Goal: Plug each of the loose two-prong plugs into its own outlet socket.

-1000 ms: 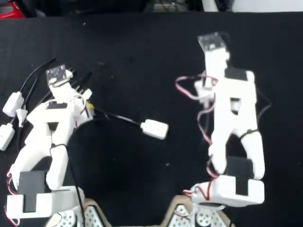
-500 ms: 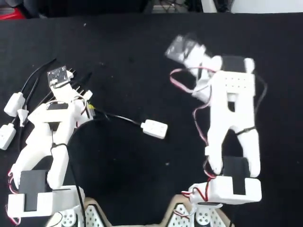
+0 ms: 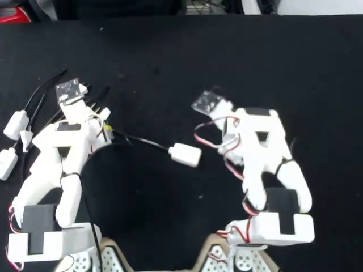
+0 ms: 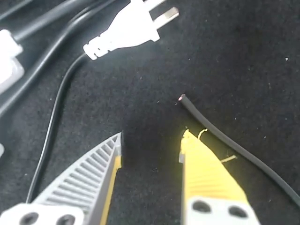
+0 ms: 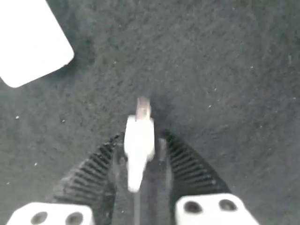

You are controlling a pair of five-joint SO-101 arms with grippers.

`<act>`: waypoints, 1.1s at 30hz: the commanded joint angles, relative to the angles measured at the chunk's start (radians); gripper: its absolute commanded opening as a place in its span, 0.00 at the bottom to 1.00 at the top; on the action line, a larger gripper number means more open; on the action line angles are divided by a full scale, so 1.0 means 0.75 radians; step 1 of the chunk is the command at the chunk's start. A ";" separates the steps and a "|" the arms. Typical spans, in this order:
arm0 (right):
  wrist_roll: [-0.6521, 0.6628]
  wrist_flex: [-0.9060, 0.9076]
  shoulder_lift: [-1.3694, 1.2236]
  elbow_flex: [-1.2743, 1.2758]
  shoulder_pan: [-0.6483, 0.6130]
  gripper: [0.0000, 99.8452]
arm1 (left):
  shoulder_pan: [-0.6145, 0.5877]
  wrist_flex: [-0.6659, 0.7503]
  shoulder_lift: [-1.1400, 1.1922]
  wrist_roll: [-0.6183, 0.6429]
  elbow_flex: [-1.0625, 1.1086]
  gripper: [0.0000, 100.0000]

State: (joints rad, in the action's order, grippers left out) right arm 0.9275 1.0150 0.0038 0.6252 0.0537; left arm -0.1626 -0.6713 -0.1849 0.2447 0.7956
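Observation:
My right gripper (image 5: 139,138) is opening around a small white two-prong plug (image 5: 138,145), whose prongs (image 5: 143,108) stick out past the fingertips just above the black mat. A white outlet socket (image 5: 30,44) lies a short way ahead and to one side of it. In the high view that socket (image 3: 185,154) sits mid-table on a black cable, with the right arm (image 3: 255,136) just to its right. My left gripper (image 4: 150,145) stands open over bare mat. Ahead of it lies a loose white plug (image 4: 126,26). The left arm (image 3: 65,136) stays at the table's left.
Two more white sockets (image 3: 16,123) (image 3: 7,163) and black cables (image 3: 42,93) lie at the far left edge. A cut black cable end (image 4: 183,98) rests by the left gripper's yellow finger (image 4: 197,159). The mat's far strip is bare.
The right arm has swung from the far right-centre leftward and nearer, bringing its plug close to the middle socket. The left arm has not moved.

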 commanded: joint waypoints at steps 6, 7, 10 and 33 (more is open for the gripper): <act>-0.012 -0.029 0.075 -0.005 0.012 0.15 | -0.011 0.016 -0.055 0.012 -0.007 0.20; -0.012 -0.029 0.071 0.001 0.008 0.15 | -0.011 0.016 -0.055 0.012 -0.007 0.20; -0.018 -0.088 0.062 0.046 -0.012 0.15 | -0.009 0.016 -0.055 0.012 -0.009 0.20; -0.211 -0.002 0.836 0.308 -0.340 0.01 | 0.001 0.006 -0.178 0.012 0.066 0.20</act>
State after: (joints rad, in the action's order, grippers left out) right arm 0.8385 1.0073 0.5010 0.8431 -0.0660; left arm -0.1626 -0.6713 -0.2079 0.2447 0.8140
